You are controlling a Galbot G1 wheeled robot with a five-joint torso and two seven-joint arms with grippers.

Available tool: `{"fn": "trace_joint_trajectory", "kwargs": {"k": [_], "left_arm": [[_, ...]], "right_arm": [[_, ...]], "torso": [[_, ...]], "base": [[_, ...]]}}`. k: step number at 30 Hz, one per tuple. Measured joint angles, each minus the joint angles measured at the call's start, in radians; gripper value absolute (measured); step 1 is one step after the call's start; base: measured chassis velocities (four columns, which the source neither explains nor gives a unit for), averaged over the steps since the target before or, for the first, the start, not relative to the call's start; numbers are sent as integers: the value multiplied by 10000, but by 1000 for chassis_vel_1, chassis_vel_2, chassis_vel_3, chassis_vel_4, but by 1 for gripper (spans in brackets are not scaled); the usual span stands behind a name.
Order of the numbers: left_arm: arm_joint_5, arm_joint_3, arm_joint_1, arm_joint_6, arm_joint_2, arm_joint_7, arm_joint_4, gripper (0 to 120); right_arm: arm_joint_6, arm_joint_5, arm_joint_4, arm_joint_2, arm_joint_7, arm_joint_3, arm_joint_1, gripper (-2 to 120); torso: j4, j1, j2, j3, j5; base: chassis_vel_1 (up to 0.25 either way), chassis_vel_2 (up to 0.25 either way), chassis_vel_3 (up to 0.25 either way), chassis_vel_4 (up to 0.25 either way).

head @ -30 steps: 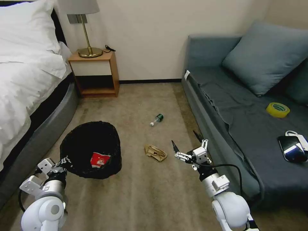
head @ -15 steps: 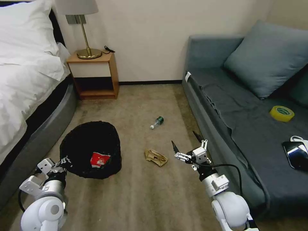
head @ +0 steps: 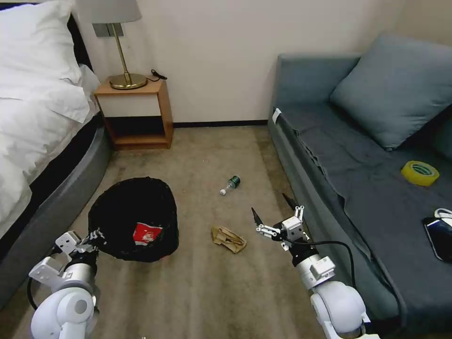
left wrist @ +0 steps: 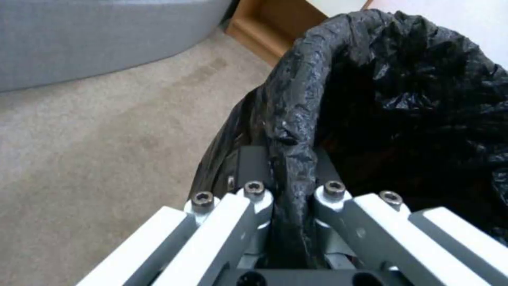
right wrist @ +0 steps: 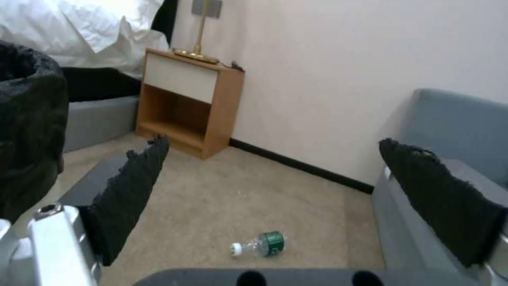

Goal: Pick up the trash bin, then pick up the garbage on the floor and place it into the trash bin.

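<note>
The trash bin point(head: 134, 219), round with a black bag liner, hangs at the lower left of the head view. My left gripper point(head: 94, 235) is shut on its near rim. In the left wrist view the left gripper point(left wrist: 291, 167) pinches the liner at the edge of the trash bin point(left wrist: 402, 99). A red-white wrapper point(head: 147, 233) lies inside. On the carpet lie a tan paper wad point(head: 228, 238) and a small green-labelled bottle point(head: 230, 184). My right gripper point(head: 272, 208) is open just right of the wad and holds nothing. Beyond the right gripper point(right wrist: 275, 145) lies the bottle point(right wrist: 259, 244).
A bed point(head: 42, 141) runs along the left, with a wooden nightstand point(head: 134, 113) and lamp at the back wall. A grey sofa point(head: 358, 155) lines the right, close to my right arm; a yellow tape roll point(head: 420, 173) and a phone point(head: 440, 235) lie on it.
The whole picture has shifted: the camera has moved nearer to the wad and bottle. Both grippers and the held bin keep their places in the view.
</note>
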Motion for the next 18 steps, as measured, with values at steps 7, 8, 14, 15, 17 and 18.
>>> {"fn": "trace_joint_trajectory", "kwargs": {"k": [7,8,14,15,17,18], "left_arm": [[3,17,-42,0,3,-22,5,4],[3,17,-42,0,3,-22,5,4],[4,-40,-45,0,-3,-20,35,4],[4,-52,-44,0,-4,-17,36,4],[4,-66,-36,0,-3,-11,36,4],[4,-69,-35,0,-3,-9,36,4]], "right_arm": [[-9,-4,-95,-6,-16,-21,36,100],[-9,-4,-95,-6,-16,-21,36,100],[-20,-10,-176,-7,-28,-37,72,100],[-24,-18,-199,-6,-36,-46,82,100],[-32,-28,-223,6,-51,-60,104,100],[-38,-29,-239,9,-56,-65,115,100]], "torso": [[0,0,0,0,0],[0,0,0,0,0],[0,0,0,0,0],[0,0,0,0,0],[0,0,0,0,0],[0,0,0,0,0]], "base": [[-68,76,76,-74],[-68,79,74,-84],[-87,72,58,-80],[-76,79,70,-75],[-79,94,48,-68],[-82,53,72,-70]]}}
